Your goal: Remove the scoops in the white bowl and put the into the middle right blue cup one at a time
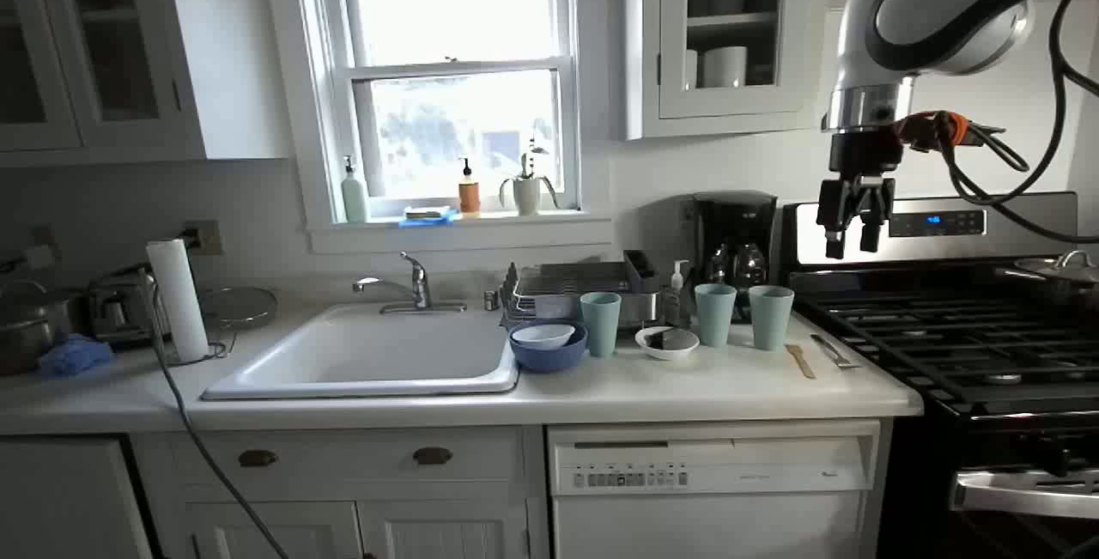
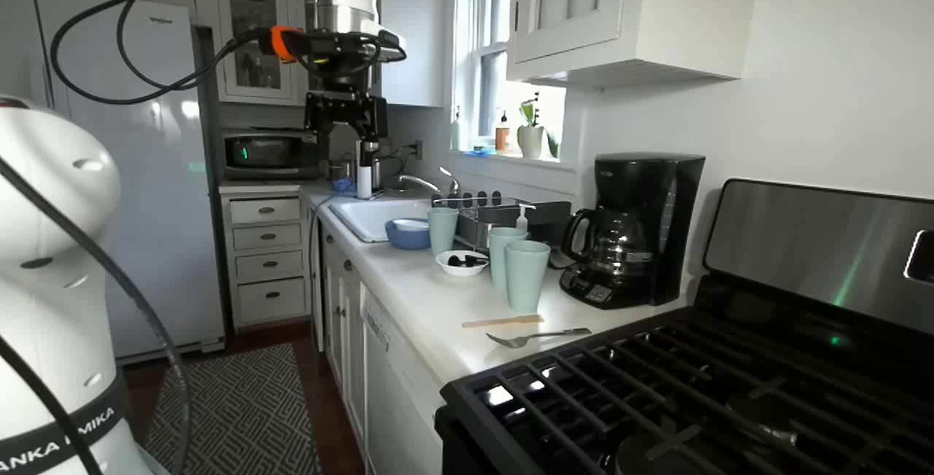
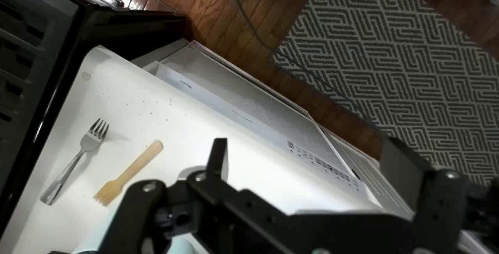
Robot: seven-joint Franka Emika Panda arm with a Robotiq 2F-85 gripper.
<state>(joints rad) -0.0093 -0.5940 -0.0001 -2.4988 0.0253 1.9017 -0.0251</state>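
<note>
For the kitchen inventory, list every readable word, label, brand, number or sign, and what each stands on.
"ANKA", cut off at left: black band on white, rounded robot base.
"MIKA": same band.
Too blurred or small: marks on tall white refrigerator, white dishwasher, boxy black coffee maker; blue digits on silver stove panel; green display on black microwave.
Cut off at top: lettering on white robot arm.

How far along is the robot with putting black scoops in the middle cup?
Done: nothing I can see, though the middle cup hides its inside. In hand: nothing; the pincer hangs open and empty. Left: the black scoops in the white bowl beside that cup.
</note>
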